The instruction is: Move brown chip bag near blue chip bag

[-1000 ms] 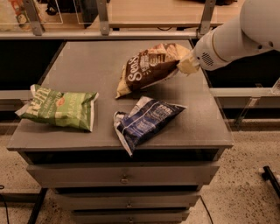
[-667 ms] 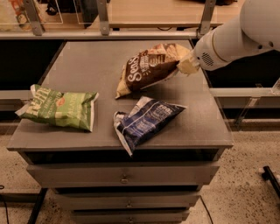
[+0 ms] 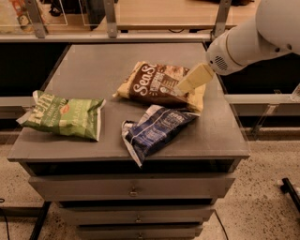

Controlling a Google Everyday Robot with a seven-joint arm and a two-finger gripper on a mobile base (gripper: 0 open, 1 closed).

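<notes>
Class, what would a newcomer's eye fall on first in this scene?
The white arm reaching in from the right, its tool at the brown chip bag in the middle of the drawer cabinet. The blue chip bag lies close in front; a green bag sits apart at the left.

We see a grey cabinet (image 3: 93, 61) with a stack of drawers (image 3: 133, 187), each bearing a small knob (image 3: 133, 192). It stands on a pale speckled floor (image 3: 262, 211). Behind it we find a metal rail (image 3: 117, 36) with upright posts (image 3: 110, 16), and a wooden top (image 3: 164, 11) beyond. Dark recesses (image 3: 23, 65) flank the cabinet. The light is warm and dim. The gripper (image 3: 183, 86) hangs over the cabinet's right rear part.
</notes>
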